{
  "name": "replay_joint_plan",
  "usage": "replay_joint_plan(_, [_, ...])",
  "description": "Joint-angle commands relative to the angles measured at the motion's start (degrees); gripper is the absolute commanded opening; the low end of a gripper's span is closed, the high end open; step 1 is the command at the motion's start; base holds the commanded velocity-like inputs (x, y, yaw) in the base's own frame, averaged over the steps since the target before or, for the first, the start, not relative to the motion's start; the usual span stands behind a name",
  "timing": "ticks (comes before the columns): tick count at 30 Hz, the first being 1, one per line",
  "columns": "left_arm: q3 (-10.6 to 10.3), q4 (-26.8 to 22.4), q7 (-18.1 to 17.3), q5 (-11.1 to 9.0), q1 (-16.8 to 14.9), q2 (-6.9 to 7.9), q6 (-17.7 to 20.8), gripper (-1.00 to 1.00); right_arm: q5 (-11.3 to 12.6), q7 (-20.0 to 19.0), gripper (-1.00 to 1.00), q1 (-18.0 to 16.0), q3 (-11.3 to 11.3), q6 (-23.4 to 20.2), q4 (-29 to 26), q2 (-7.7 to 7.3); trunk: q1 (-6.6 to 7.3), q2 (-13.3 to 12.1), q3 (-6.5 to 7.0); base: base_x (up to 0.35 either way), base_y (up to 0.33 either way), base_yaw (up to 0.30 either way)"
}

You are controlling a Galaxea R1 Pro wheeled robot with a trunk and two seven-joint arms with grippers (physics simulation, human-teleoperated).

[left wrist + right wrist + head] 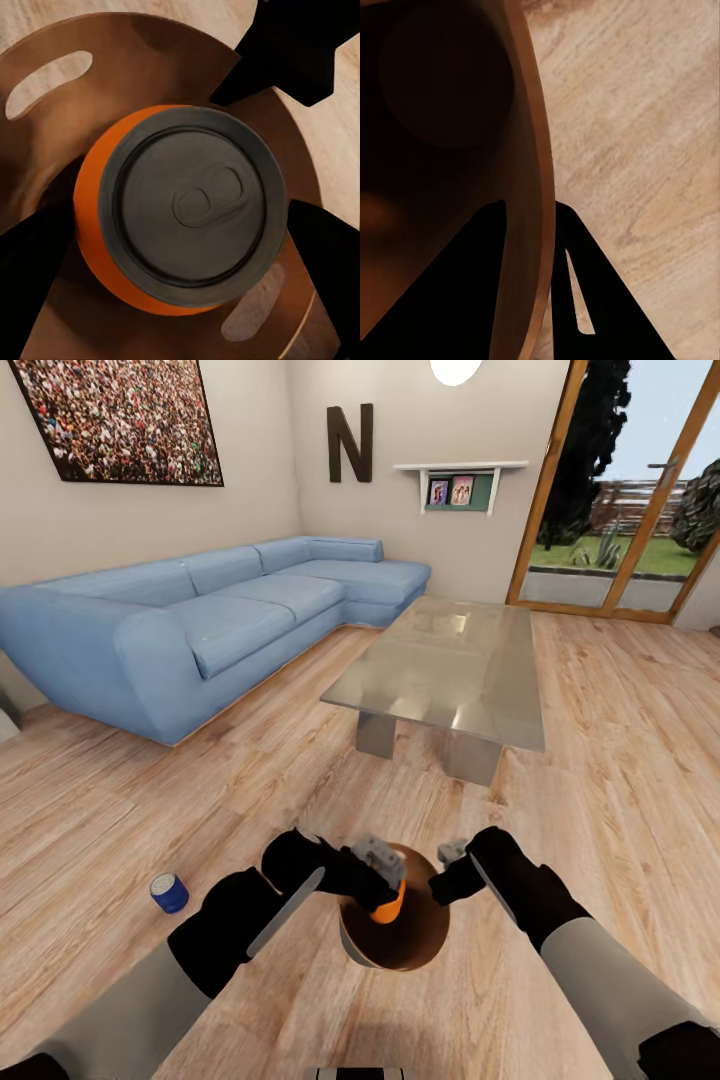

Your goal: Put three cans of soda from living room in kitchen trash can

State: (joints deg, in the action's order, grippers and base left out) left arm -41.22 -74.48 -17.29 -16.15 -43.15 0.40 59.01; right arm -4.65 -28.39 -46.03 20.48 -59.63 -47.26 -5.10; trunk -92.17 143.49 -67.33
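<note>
Over the bin (412, 950), left hand (385, 880) holds orange can (390, 907) upright.

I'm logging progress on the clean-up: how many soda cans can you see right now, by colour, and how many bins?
Orange cylindrical soda can, held in the left tool over the bin: 1
Blue cylindrical soda can, standing on the wood floor: 1
Round copper-brown bin, its rim gripped by the right tool: 1
Total: 3

Bin (400, 950) mouth partly blocked by orange can (388, 906); floor (620, 760) around open.
</note>
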Motion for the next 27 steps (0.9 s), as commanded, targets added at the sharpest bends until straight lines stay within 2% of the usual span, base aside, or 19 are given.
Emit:
replay_joint_plan(1, [-0.1, 0.6, 0.3, -0.1, 0.0, -0.14, -0.2, -1.00, 1.8, -0.2, -1.00, -0.1, 0.0, -0.4, 0.0, 0.10, 0.01, 0.0, 0.01, 0.000, 0.000, 0.000])
replay_joint_plan(4, [-0.4, 2.7, 0.8, 0.0, 0.0, -0.42, -1.6, -1.00, 1.8, -0.2, -1.00, -0.2, 0.0, -0.4, 0.0, 0.33, 0.01, 0.0, 0.01, 0.000, 0.000, 0.000])
replay_joint_plan(8, [-1.3, 10.2, 3.4, 0.0, -0.1, -1.53, -6.8, -1.00, 1.8, -0.2, -1.00, -0.4, 0.0, -0.4, 0.0, 0.92, 0.01, 0.0, 0.01, 0.000, 0.000, 0.000])
replay_joint_plan(15, [-2.5, 17.4, 5.4, -0.1, -0.1, -2.82, -10.2, -1.00, 1.8, -0.2, -1.00, -0.4, 0.0, -0.4, -0.1, 1.72, 0.01, 0.0, 0.01, 0.000, 0.000, 0.000])
replay_joint_plan(22, [-3.4, 19.3, 5.8, 0.0, -0.1, -3.03, -11.9, -1.00, 1.4, -0.2, -1.00, -0.4, 0.1, -0.4, 0.0, 2.02, 0.01, 0.0, 0.01, 0.000, 0.000, 0.000])
replay_joint_plan(26, [-3.8, 19.6, 5.8, 0.0, -0.1, -3.09, -12.1, -1.00, -0.9, -0.2, -1.00, -0.4, 0.1, -0.4, -0.1, 2.12, 0.01, 0.0, 0.01, 0.000, 0.000, 0.000])
replay_joint_plan(27, [-3.9, 19.6, 5.8, 0.0, -0.1, -3.10, -12.2, -1.00, -2.1, -0.2, -1.00, -0.4, 0.0, -0.4, -0.1, 2.30, 0.01, 0.0, 0.01, 0.000, 0.000, 0.000])
